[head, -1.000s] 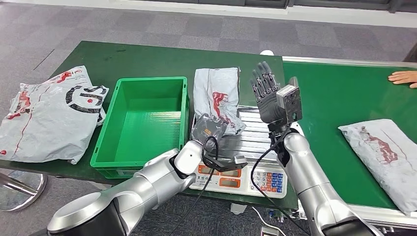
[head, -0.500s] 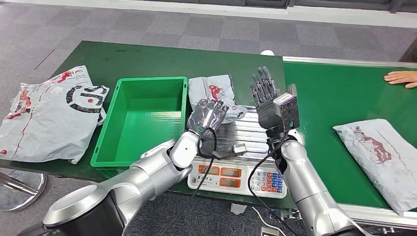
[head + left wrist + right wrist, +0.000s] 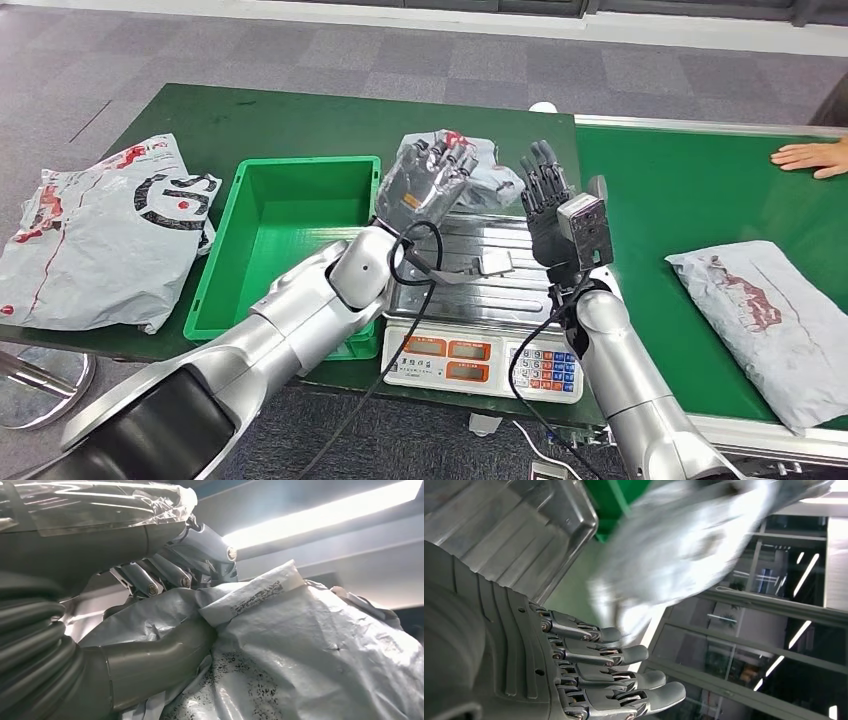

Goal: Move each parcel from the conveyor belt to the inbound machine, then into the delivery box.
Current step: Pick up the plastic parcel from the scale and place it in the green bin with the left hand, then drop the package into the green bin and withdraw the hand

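The left hand clamps the parcel above the scale, seemingly bound for the bin; the right hand waits, fingers apart.

The big grey bag lying left of the green crate carries large black letters that look like "GS", seen tilted. The scale just right of the crate has three orange displays and a coloured keypad, their figures too small to read. Red print on the other parcels is illegible.
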Robot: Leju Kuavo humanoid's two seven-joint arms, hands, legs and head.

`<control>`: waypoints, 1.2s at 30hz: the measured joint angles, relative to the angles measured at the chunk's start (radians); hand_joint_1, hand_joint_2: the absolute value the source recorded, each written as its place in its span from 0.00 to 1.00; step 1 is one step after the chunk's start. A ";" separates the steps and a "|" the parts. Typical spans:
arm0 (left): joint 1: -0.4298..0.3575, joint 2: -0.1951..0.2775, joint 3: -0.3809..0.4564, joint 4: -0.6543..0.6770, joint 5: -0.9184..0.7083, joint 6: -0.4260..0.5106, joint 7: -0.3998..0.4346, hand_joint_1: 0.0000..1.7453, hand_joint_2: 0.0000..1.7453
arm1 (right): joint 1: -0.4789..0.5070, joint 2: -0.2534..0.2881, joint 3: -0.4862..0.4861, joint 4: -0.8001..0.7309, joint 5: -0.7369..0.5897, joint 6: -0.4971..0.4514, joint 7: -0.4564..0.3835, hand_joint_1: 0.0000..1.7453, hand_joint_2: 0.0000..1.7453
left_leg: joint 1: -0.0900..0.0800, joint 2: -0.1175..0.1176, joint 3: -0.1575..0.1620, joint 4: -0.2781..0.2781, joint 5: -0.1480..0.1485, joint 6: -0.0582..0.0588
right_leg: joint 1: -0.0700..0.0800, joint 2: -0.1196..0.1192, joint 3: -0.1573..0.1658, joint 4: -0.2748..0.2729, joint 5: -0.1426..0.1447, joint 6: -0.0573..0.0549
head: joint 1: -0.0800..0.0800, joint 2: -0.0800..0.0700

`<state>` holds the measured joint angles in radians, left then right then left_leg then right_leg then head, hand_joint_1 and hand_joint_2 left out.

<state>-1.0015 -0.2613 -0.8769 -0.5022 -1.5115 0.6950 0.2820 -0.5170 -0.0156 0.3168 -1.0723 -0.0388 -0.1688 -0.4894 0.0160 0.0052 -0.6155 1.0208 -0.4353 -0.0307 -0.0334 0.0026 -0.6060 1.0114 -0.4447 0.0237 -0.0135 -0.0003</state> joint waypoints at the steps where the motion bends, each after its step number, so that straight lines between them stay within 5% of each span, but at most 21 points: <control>1: 0.009 0.011 0.034 -0.024 -0.006 0.000 -0.007 1.00 1.00 | 0.002 -0.005 -0.004 0.000 0.000 0.001 0.000 0.00 0.00 | 0.000 0.000 0.000 0.000 0.000 0.000 | 0.000 0.000 0.000 0.000 0.000 0.000 | 0.000 0.000; 8: 0.051 0.072 0.227 -0.140 -0.012 0.000 -0.065 1.00 1.00 | -0.009 -0.030 -0.025 0.003 -0.005 0.001 0.010 0.00 0.00 | 0.000 0.000 0.000 0.000 0.001 0.000 | 0.000 0.000 0.000 0.000 0.000 0.000 | 0.000 0.000; 18: 0.073 0.100 0.307 -0.186 -0.012 0.000 -0.070 1.00 1.00 | -0.031 -0.033 -0.038 0.010 -0.005 -0.004 0.023 0.00 0.00 | 0.000 -0.001 -0.001 0.000 0.001 0.000 | 0.000 -0.001 0.000 0.000 0.000 0.000 | 0.000 0.000; 23: 0.111 0.112 0.412 -0.190 -0.010 0.000 -0.130 1.00 1.00 | -0.038 -0.045 -0.045 0.010 -0.010 -0.010 0.057 0.00 0.00 | 0.000 0.000 0.000 0.000 0.001 0.000 | 0.000 -0.001 0.000 0.000 0.000 0.000 | 0.000 0.000; 29: 0.151 0.122 0.538 -0.124 -0.006 0.000 -0.172 1.00 1.00 | -0.034 -0.074 -0.079 0.010 -0.012 0.006 0.058 0.00 0.00 | 0.000 0.000 0.000 0.000 0.001 0.000 | 0.000 0.000 0.000 0.000 0.000 0.000 | 0.000 0.000; 36: 0.161 0.122 0.585 -0.001 0.005 -0.026 -0.205 1.00 1.00 | -0.027 -0.083 -0.104 0.009 0.002 0.011 0.056 0.00 0.00 | 0.000 0.000 0.000 0.000 0.001 0.000 | 0.000 -0.001 0.000 0.000 0.000 0.000 | 0.000 0.000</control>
<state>-0.8410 -0.1389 -0.2916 -0.5036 -1.5067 0.6689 0.0772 -0.5435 -0.0986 0.2130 -1.0635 -0.0373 -0.1574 -0.4336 0.0159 0.0048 -0.6159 1.0209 -0.4346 -0.0308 -0.0335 0.0021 -0.6063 1.0116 -0.4447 0.0237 -0.0135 -0.0004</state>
